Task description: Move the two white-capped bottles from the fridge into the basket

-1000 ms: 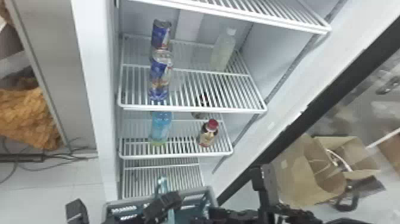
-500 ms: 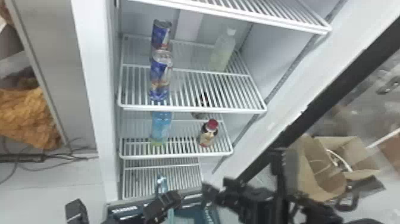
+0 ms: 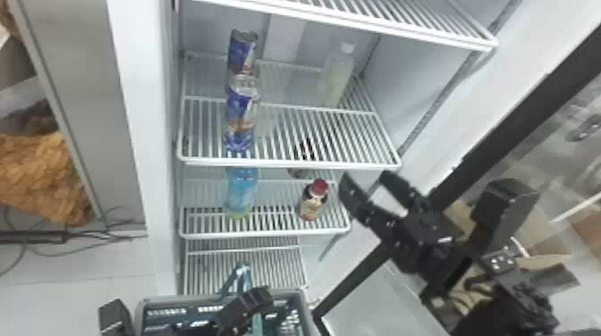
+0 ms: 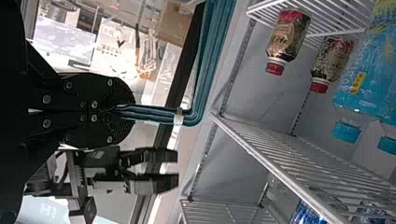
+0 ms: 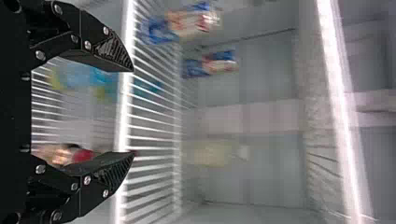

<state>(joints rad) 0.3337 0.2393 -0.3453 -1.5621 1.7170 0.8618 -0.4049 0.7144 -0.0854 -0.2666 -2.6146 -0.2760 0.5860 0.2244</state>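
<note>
Where the white-capped bottle (image 3: 334, 76) stands: rear right of the can (image 3: 240, 111) shelf (image 3: 286, 164).
Right gripper (image 3: 366, 176): fingers wide, near the shelf's front right corner.
Left gripper (image 3: 245, 308): fingers closed on the handle (image 4: 211, 65) of the basket (image 3: 179, 299).

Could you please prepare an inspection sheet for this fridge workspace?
Surface: white wire shelves at several levels.
Job's things: one white-capped bottle upright, back right of the cans' shelf; basket low at the front.
Clutter: blue cans; blue bottles and red-capped bottles one shelf below.
Grippers: left gripper shut on the basket handle; right gripper open, empty.
Cables: dark cables left of the fridge.
Surroundings: fridge door open; brown heap at left.
</note>
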